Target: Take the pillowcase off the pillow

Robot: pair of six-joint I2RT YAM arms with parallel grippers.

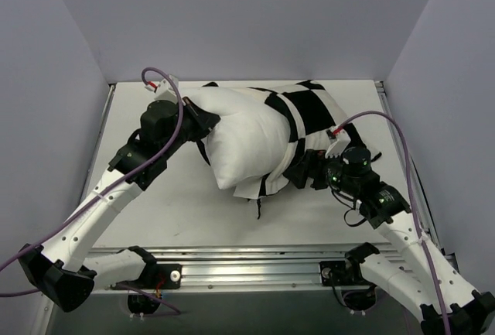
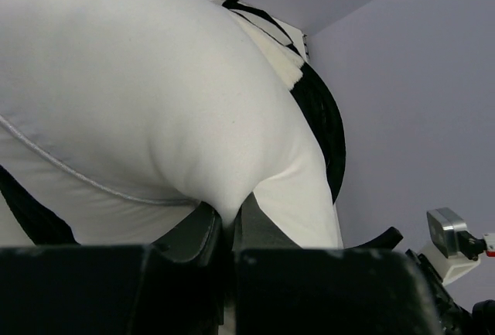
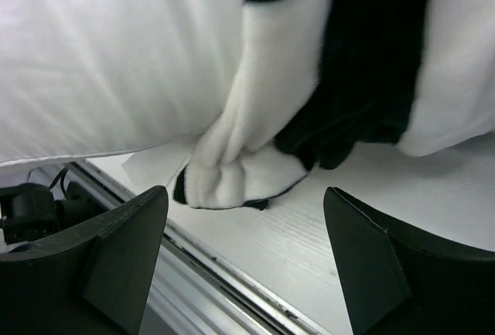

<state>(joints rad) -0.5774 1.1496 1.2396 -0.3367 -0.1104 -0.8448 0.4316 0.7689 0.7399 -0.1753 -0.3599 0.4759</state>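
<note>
- Pillow (image 1: 240,138): a large, plump, rectangular cushion of plain white fabric. It lies across the middle of the pale bench (image 1: 178,211). Its left and near portions are bare.
- Pillowcase (image 1: 305,111): a soft fabric cover in large black and white checkerboard squares. It is gathered over the far-right end of the pillow, and a crumpled fold of its hem droops to the bench at the near-right side.
- Left jaws: clenched on a pinch of the pillow's white fabric at its left end. The left wrist view shows the fold nipped between them.
- Right jaws: released and spread wide, with nothing between them. They sit well above the bench and face the drooping hem fold, near it but apart.
- Done, as judged: the cover is off well over half of the cushion.
- Left to do, as judged: the right end remains sleeved. The hem likely needs a fresh grasp and a pull to the right while the left end is held fast.
- Risk, as judged: bunched cloth may snag on the cushion's corner.
</note>
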